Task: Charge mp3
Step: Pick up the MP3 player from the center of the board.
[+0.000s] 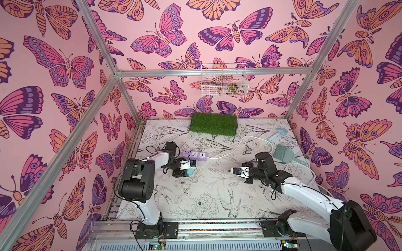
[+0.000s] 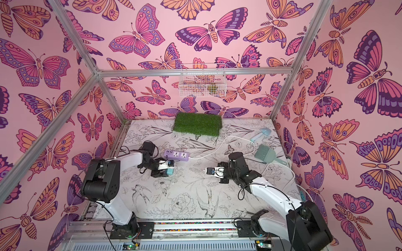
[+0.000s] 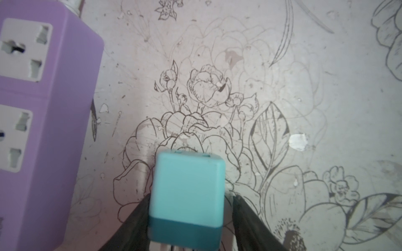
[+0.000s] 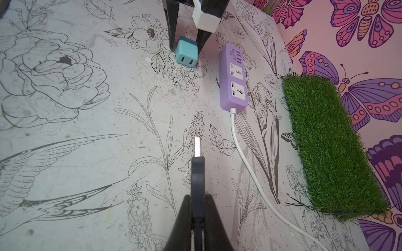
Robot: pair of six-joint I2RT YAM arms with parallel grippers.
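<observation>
Closing in on the small teal two-port USB charger cube [image 3: 186, 196] with the left gripper [image 3: 189, 208]: jaws straddle it on both sides. A sliver of gap shows on one side in the left wrist view, so whether they are clamped yet I cannot tell. Cube sits on the floral-print worktop [image 1: 195, 195], just beside the lilac plastic power strip [image 1: 195, 155], not touching it. USB ports face toward the right arm; prong end faces back into the left gripper.

Right gripper [image 4: 196, 201] is clenched on the dark grey USB-A plug [image 4: 197, 152], bare metal tip sticking out forward, hovering above the worktop, well apart from the cube but roughly pointed at it. The plug's cable runs back out of view.

No mp3 player visible in any view, so I cannot say where it is. Presumably at the far end of that cable.

Step in hand, my read: securing the charger cube so the plug can go in. Strip's white cord [image 4: 248, 165] trails off toward the right wall.

Next move needs:
- firm grip on the cube, ports kept facing the plug
- plug tip lined up with one port, correct way up
- straight push, cube braced
- then cube into a strip socket [image 4: 238, 89]
</observation>
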